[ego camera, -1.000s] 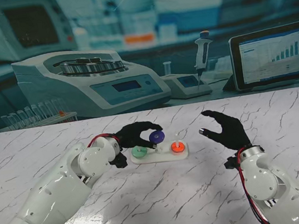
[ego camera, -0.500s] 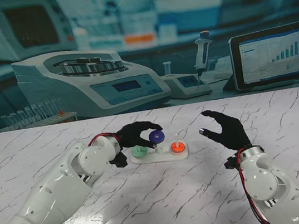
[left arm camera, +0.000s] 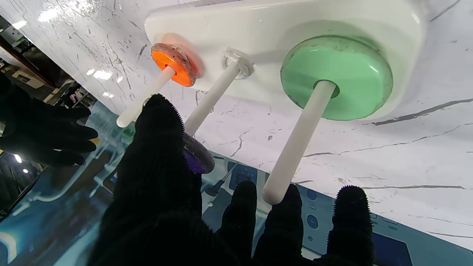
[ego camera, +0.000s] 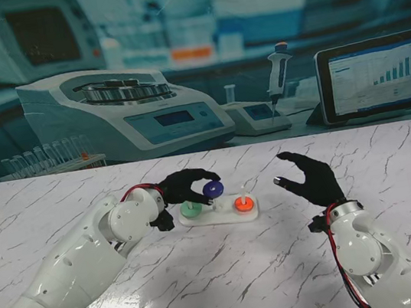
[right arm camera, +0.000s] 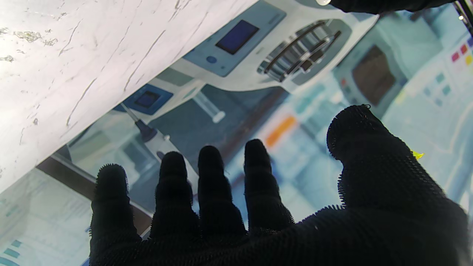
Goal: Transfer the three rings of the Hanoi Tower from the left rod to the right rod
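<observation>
Between the thumb and a fingertip of the left hand point(ego camera: 185, 184) sits the purple ring point(ego camera: 213, 189), pinched at its rim and lifted clear of the base; the other fingers point(left arm camera: 350, 218) are spread loosely and touch nothing. From the left wrist the ring point(left arm camera: 197, 158) appears right at the tip of the middle rod point(left arm camera: 212, 96), though the thumb hides whether the rod has entered the hole yet. That is the relation the next move turns on: the rod stands upright from the white base point(ego camera: 222, 215), so the ring's hole must line up with that vertical axis and then travel straight down along it. Any tilt of the ring or sideways offset would, I judge, catch the rim on the rod tip.

Outward from the grasp, the green ring point(ego camera: 191, 209), the largest, lies flat at the foot of the left rod point(left arm camera: 297, 142), nearest the left hand. The orange ring point(ego camera: 243, 205), the smallest, lies at the foot of the right rod point(left arm camera: 142, 99). The base rests on the marbled surface point(ego camera: 231, 274).

Farther right, well apart from the tower, the right hand point(ego camera: 309, 175) hovers with fingers apart and holds nothing; its wrist view shows the backdrop and part of the marbled table beyond its fingertips. The left hand is plainly the nearer one for this step. By my reading, the task is at an early stage, with the green ring not yet moved.
</observation>
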You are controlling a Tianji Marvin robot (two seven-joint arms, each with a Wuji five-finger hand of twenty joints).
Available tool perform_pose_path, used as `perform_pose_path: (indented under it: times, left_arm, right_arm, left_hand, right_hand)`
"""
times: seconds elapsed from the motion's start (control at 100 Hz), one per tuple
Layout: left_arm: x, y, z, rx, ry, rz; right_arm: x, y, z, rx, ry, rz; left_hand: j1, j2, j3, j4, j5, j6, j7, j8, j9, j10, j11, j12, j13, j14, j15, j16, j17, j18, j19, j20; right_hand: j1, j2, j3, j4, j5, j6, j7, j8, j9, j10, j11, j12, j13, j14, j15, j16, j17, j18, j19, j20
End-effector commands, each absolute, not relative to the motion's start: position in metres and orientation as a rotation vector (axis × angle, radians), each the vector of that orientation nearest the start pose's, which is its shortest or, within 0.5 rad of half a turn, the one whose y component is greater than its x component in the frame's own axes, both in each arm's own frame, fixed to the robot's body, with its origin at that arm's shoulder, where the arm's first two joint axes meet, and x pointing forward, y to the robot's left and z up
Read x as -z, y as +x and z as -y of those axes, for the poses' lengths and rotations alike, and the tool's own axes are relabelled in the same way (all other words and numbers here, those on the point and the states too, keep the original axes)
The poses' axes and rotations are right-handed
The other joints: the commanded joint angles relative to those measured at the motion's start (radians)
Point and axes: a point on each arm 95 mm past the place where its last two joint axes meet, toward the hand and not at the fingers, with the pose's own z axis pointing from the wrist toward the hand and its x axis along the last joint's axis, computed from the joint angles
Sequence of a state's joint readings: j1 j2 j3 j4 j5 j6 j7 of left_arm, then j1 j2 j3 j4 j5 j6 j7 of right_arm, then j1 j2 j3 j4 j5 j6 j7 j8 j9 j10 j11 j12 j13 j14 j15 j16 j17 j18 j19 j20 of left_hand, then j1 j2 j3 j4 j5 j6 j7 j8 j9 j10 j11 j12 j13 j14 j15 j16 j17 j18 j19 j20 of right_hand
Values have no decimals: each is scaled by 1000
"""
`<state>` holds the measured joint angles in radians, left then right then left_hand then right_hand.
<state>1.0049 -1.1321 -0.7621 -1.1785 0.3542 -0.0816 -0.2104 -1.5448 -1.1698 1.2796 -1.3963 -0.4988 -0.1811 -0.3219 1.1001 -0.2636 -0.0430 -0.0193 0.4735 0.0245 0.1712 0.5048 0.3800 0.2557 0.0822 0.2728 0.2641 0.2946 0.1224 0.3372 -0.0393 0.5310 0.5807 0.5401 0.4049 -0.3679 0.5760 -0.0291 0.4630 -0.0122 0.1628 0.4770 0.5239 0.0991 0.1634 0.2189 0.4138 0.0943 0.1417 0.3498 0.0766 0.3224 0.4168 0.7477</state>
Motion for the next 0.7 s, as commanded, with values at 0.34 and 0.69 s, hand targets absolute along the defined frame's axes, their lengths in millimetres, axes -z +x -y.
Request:
perform_pose_path:
  times: [0.34, 0.69]
  left_arm:
    - [330, 501, 77, 1675, -1634, -1824]
    - [331, 501, 74, 1674, -1638, -1878]
  right_arm:
    - [350, 411, 38, -1887, 1574, -870]
    - [350, 411, 37, -1884, 1576, -869]
  left_hand:
    - [67, 20, 28, 0, 63, 3, 72, 16, 14, -1, -5, 9, 4, -3, 7, 11, -2, 21, 30, 15]
    - [-103, -163, 307, 12, -155, 219, -143, -163, -173, 88, -49, -24, -79, 10, -20, -9, -26, 8, -37, -16]
  right_hand:
    - [-5, 9, -13, 17, 29, -1, 14, -4, 7, -11, 10, -1, 23, -6, 16, 14, -7, -13, -7, 12]
    - [3, 10, -12, 16, 30, 6, 14, -4, 3, -1, 7, -3, 18, 1, 14, 13, -13, -10, -10, 11]
